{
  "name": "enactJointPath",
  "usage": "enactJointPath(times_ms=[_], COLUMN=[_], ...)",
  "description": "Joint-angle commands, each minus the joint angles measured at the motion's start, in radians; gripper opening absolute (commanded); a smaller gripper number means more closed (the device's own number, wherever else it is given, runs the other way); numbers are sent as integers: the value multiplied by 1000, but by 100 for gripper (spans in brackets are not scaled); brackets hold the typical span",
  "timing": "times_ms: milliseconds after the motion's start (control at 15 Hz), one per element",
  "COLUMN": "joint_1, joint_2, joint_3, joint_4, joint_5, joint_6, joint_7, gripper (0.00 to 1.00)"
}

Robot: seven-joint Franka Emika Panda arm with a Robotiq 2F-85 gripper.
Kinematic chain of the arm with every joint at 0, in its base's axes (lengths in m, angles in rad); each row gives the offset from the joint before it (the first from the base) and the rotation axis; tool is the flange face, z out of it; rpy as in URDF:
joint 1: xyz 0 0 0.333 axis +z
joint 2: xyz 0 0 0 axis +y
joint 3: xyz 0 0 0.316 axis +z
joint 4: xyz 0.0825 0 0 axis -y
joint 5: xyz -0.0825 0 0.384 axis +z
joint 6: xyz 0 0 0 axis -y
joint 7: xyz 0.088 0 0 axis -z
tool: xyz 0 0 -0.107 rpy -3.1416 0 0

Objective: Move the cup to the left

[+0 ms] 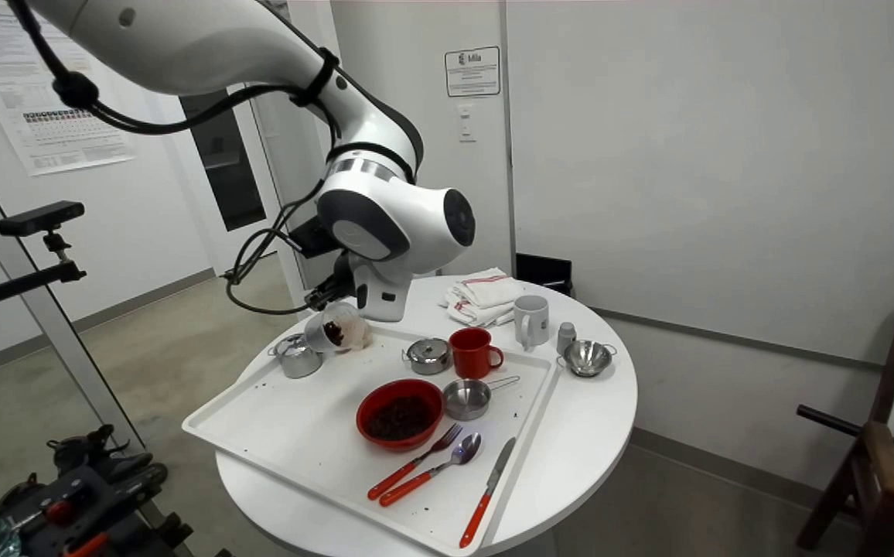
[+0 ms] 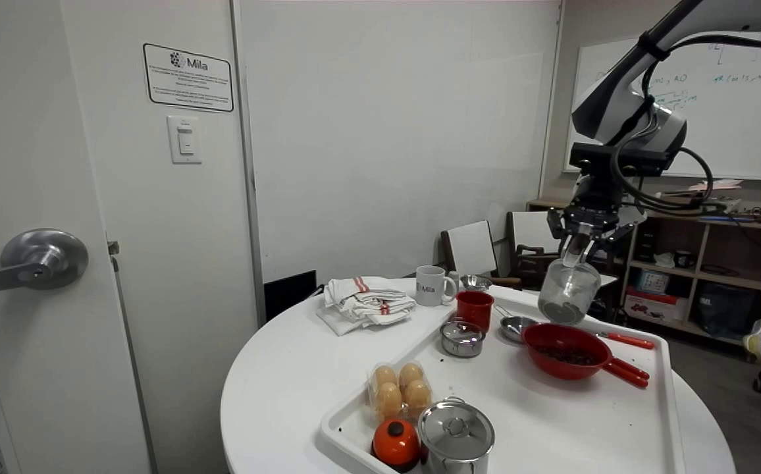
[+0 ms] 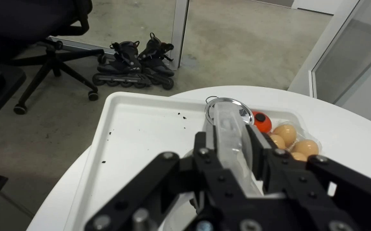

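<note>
A clear plastic cup shows in an exterior view (image 2: 570, 289) and in another exterior view (image 1: 318, 334), with some dark contents inside. It hangs tilted above the white tray (image 1: 284, 456). My gripper (image 2: 581, 243) is shut on its handle, which shows between the fingers (image 3: 232, 138) in the wrist view. The cup's body is mostly hidden below the gripper there. A red cup (image 1: 472, 356) stands upright on the tray, and a white mug (image 1: 528, 313) stands behind it on the table. A red bowl (image 1: 397, 442) with dark contents sits on the tray, apart from the held cup.
A tall lidded pot (image 2: 457, 434), an orange object (image 2: 395, 444) and an egg carton (image 2: 400, 388) crowd one tray end. A small lidded pot (image 1: 428, 357), steel pan (image 1: 466, 401), fork, spoon and knife (image 1: 488, 491) lie on the tray. Folded towels (image 1: 486, 294) lie behind.
</note>
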Motion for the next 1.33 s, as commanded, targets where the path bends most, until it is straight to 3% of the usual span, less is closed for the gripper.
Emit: enactJointPath(times_ms=[0,467,933,1067,1267], joint_1=[20,43,-14,-56,-123], joint_2=[25,169,131,136,179], joint_3=[0,48,-27,-38,-37], joint_4=[25,196,212,223,281], joint_5=[-2,16,25,23,29], joint_6=[-34,-205,-219,-291,-488], joint_7=[5,40,80,57,18], gripper=[12,11,11,11,11])
